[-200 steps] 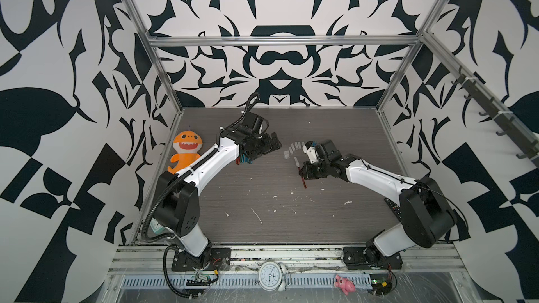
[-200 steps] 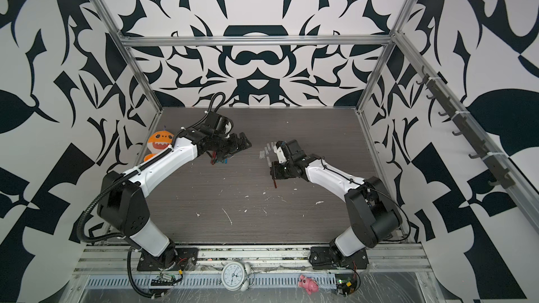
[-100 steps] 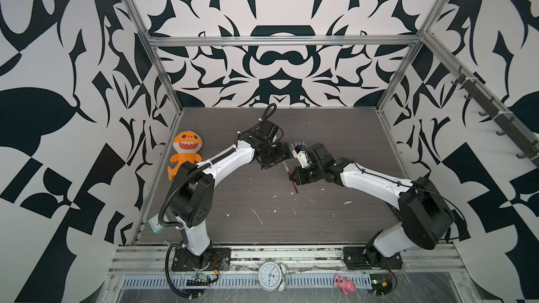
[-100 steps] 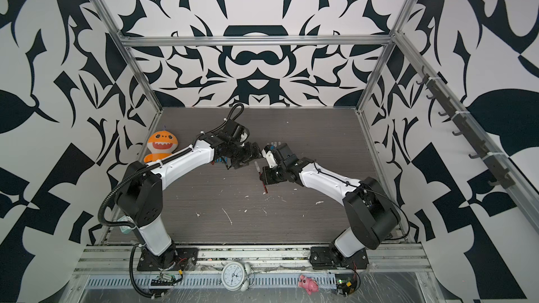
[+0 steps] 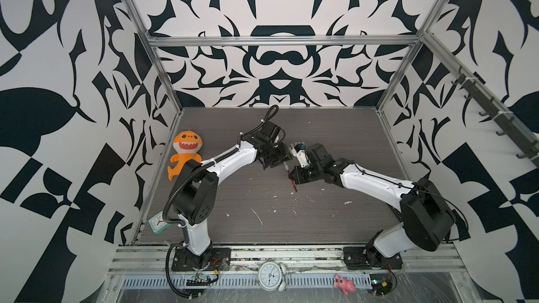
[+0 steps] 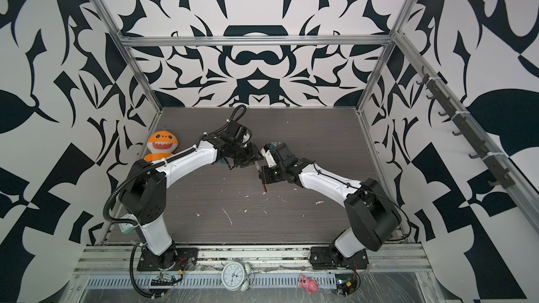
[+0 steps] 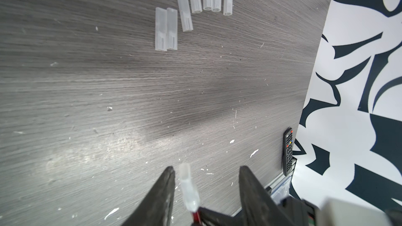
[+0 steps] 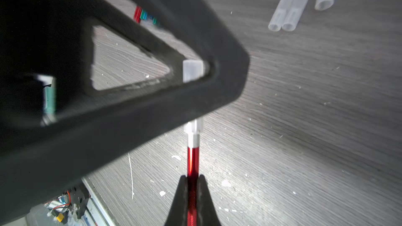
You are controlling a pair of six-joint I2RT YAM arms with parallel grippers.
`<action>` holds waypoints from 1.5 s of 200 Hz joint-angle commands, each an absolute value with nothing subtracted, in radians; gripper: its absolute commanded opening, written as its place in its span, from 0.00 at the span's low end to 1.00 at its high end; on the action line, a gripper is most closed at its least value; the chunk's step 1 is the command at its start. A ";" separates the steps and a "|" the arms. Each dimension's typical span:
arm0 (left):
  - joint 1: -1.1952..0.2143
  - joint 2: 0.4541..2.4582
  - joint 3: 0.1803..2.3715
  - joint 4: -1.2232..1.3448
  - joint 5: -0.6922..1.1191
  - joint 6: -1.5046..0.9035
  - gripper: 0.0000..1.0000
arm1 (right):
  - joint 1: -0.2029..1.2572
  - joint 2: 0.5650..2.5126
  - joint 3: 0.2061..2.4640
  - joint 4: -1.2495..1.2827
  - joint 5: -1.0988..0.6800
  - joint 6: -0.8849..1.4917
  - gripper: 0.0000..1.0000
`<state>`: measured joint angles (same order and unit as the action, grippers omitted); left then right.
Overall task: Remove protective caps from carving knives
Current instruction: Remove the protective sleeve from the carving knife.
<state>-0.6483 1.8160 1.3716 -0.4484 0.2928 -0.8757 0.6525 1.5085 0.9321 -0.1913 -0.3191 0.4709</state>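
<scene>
- The right gripper [image 8: 192, 178] is clamped on a thin red-handled carving knife [image 8: 193, 161].
- The translucent whitish plastic cap [image 7: 188, 183] on the knife's tip sits between the left gripper's [image 7: 206, 169] parted jaws, close beside one finger.
- Seven loose translucent caps [image 7: 184, 9] lie clustered on the grey wood-grain table [image 7: 87, 83], well apart from the knife.

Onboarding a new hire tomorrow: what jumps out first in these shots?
Above the middle of the table, the right hand clamps a red knife and the left hand stands open around its whitish cap. Seven loose caps lie in a rough row farther back, and an orange plush toy sits at its left edge.
</scene>
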 commanded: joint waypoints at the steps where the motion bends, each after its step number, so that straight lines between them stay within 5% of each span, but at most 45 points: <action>1: -0.652 1.845 1.352 -0.447 0.306 -0.885 0.49 | 0.658 1.463 0.950 -0.146 -0.284 0.483 0.00; 65: -0.652 1.847 1.353 -0.435 0.305 -0.891 0.36 | 0.660 1.486 0.950 -0.136 -0.304 0.490 0.00; 138: -0.653 1.834 1.346 -0.416 0.271 -0.913 0.39 | 0.665 1.505 0.950 -0.140 -0.320 0.489 0.00; 259: -0.645 1.827 1.342 -0.405 0.246 -0.928 0.00 | 0.670 1.516 0.934 -0.134 -0.327 0.491 0.00; 300: -0.613 1.826 1.370 -0.417 0.224 -0.925 0.00 | 0.676 1.514 0.911 -0.143 -0.332 0.486 0.00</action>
<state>-0.6399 1.8469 1.3487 -0.4007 0.2604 -0.9199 0.6647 1.5230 0.9287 -0.1455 -0.3172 0.4938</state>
